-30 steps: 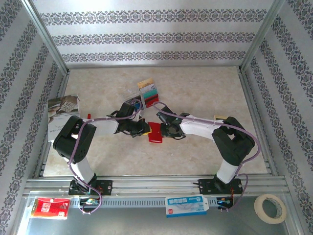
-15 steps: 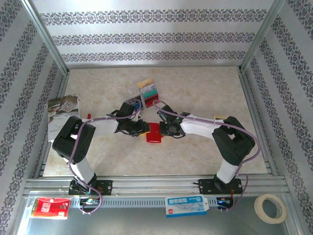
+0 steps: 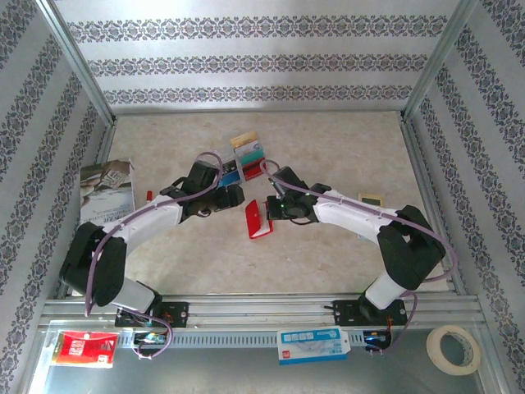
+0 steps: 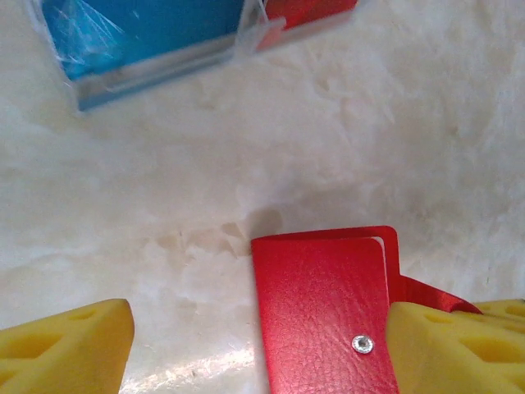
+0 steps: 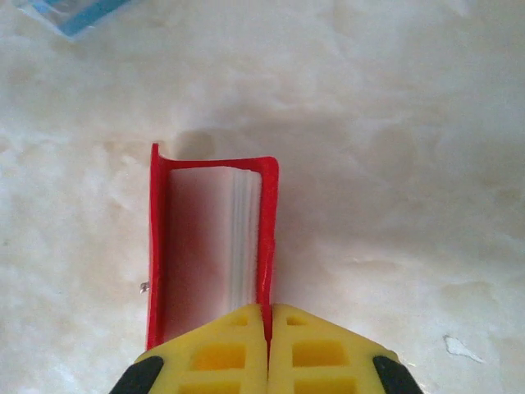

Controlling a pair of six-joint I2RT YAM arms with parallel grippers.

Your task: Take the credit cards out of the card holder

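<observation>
Top view: my right gripper (image 3: 273, 210) is pinched tight on the card holder (image 3: 259, 219), which is held in the air over mid-table (image 3: 344, 271), not flat. My guess is I hold it that way to steady it and keep the pockets reachable from the other side. My left gripper (image 3: 230, 197) is just beside the holder, jaws spread wide, holding nothing. The credit cards (image 3: 248, 153) lie fanned just behind us: tan, grey, teal, red. A magazine (image 3: 107, 189) sits at the left edge, well apart. A red-and-white packet (image 3: 80, 346) and a tape roll (image 3: 454, 348) are on the near ledge, off the work area. Nothing blocks the holder, but my two wrists crowd each other, which is the main collision risk. Left wrist view: the holder's red cover with its snap stud (image 4: 359, 344) lies between my yellow pads (image 4: 70, 345), close to the right-hand one. I cannot tell if they touch. A blue card (image 4: 139, 33) lies in a clear sleeve on the table ahead, with a red one beside it. Right wrist view: my pads (image 5: 316, 353) are closed together with one red cover leaf in the seam. The holder gapes in a narrow U around the pale pocket stack (image 5: 234, 238). I cannot tell whether a card remains inside.
</observation>
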